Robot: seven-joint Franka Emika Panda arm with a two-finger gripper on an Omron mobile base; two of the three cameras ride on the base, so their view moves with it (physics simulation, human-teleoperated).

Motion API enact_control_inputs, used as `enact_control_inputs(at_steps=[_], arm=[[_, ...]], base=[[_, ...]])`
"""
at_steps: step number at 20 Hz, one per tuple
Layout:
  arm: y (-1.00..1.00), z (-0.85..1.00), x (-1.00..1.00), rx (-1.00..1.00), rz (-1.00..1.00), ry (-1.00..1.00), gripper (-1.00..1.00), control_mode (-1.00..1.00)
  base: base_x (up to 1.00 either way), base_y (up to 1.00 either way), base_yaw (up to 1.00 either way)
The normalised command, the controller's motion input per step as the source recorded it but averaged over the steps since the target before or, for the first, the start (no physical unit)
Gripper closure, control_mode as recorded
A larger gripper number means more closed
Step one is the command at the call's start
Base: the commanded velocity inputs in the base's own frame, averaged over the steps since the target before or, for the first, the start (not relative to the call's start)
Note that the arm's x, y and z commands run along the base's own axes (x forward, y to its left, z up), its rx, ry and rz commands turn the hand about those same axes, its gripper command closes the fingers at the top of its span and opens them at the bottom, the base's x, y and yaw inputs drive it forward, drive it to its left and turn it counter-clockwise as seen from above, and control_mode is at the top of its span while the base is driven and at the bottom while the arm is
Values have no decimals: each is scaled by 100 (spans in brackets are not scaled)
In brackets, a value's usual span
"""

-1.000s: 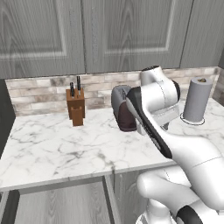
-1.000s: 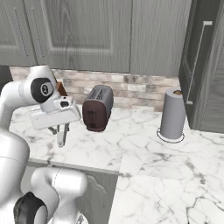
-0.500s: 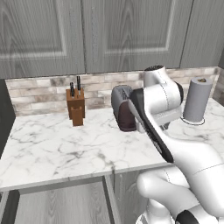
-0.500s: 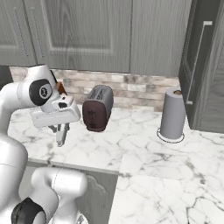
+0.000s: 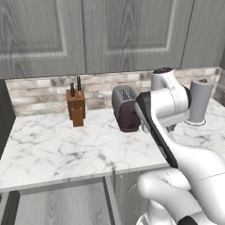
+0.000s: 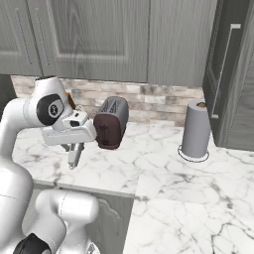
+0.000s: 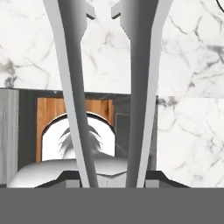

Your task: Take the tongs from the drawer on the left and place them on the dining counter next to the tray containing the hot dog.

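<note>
My gripper [image 6: 71, 145] hangs above the marble counter with the toaster and is shut on the tongs [image 6: 75, 158], which point down from it. In the hand view the tongs [image 7: 72, 87] rise as two long grey metal arms from my gripper [image 7: 109, 176], their tips apart over the marble. Beyond the counter's edge a wood-brown inside [image 7: 48, 116] shows in that view, perhaps the drawer; I cannot tell. In the left base view my own arm covers the gripper. The dining counter, the tray and the hot dog are out of view.
On the counter stand a dark toaster [image 6: 110, 123], also in the left base view [image 5: 126, 110], a knife block [image 5: 76, 105] and a paper towel roll [image 6: 195, 130]. Grey wall cabinets [image 5: 110, 30] hang above; a tall cabinet [image 6: 233, 74] closes the right.
The arm has swung a little to the right with the tongs in its grip, so more of the toaster shows in the left base view. Nothing on the counter has moved.
</note>
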Motion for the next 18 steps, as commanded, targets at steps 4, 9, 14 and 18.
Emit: enact_control_inputs(at_steps=[4,9,14,18], arm=[[-15,9,0,0,-9,0,100,-100],[-5,15,0,0,-12,-1,100,-100],[-20,13,0,0,-13,-5,100,-100],[-20,5,0,0,-12,-4,100,-100]], base=[[0,0,0],[0,0,0],[0,0,0],[0,0,0]])
